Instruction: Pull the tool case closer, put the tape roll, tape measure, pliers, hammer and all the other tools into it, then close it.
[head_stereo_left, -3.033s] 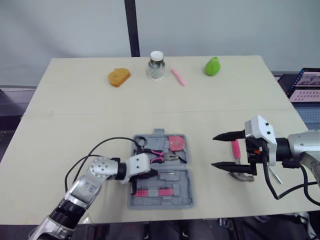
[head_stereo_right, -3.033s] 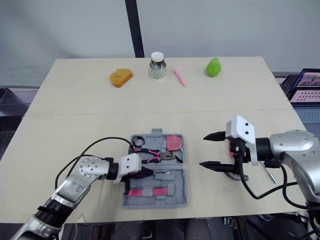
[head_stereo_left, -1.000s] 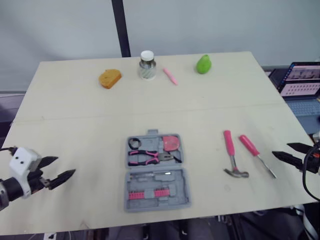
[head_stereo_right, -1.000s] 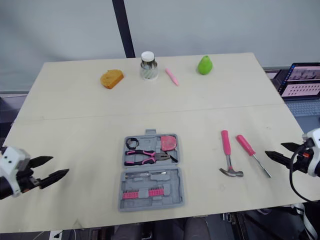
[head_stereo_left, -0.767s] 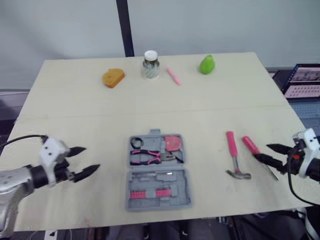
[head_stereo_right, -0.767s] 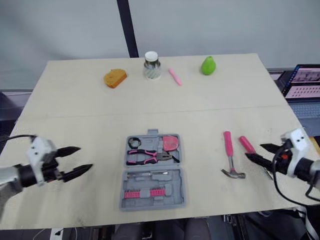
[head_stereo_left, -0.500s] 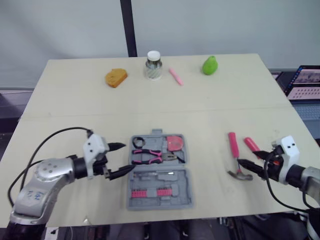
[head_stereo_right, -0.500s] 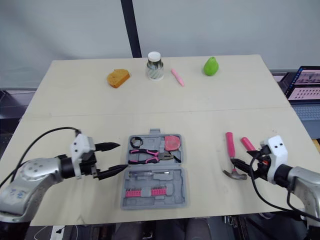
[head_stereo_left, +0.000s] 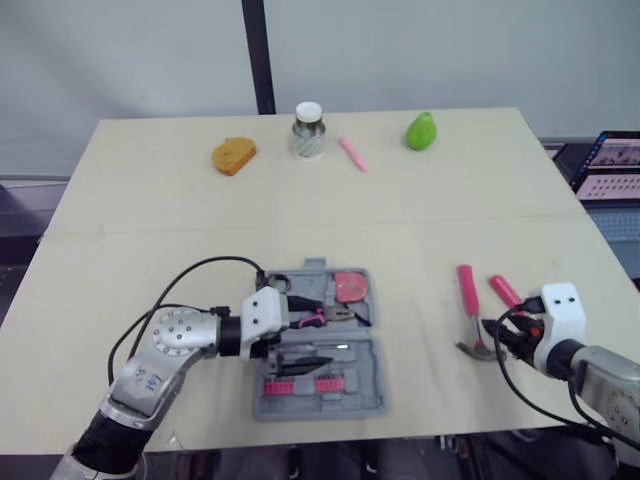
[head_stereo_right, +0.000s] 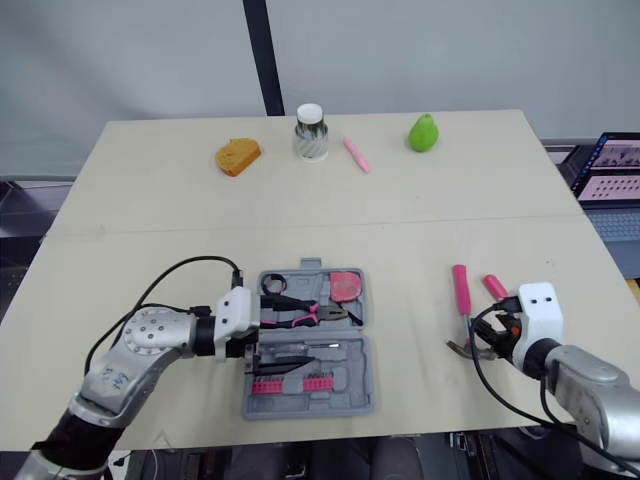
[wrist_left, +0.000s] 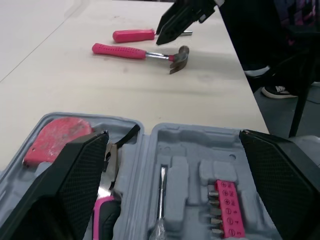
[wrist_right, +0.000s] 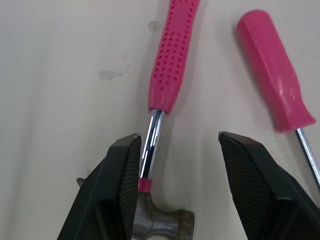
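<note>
Left arm (head_stereo_left: 150, 370) bent at elbow, forearm reached inward; left gripper (wrist_left: 170, 175) held wide open. Right arm (head_stereo_left: 605, 372) set low behind claw; right gripper (wrist_right: 179, 142) angled downward, fingers parted.

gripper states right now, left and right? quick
Left gripper: open, holding nothing, over the tool case.
Right gripper: open, fingers either side of the hammer shaft.

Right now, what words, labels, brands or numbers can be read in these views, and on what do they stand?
No text can be read anywhere.
On the jar: any label is too small to read.
On the laptop screen: rows of content, too blurred to read.
On the case, hammer and screwdriver: no markings visible.
</note>
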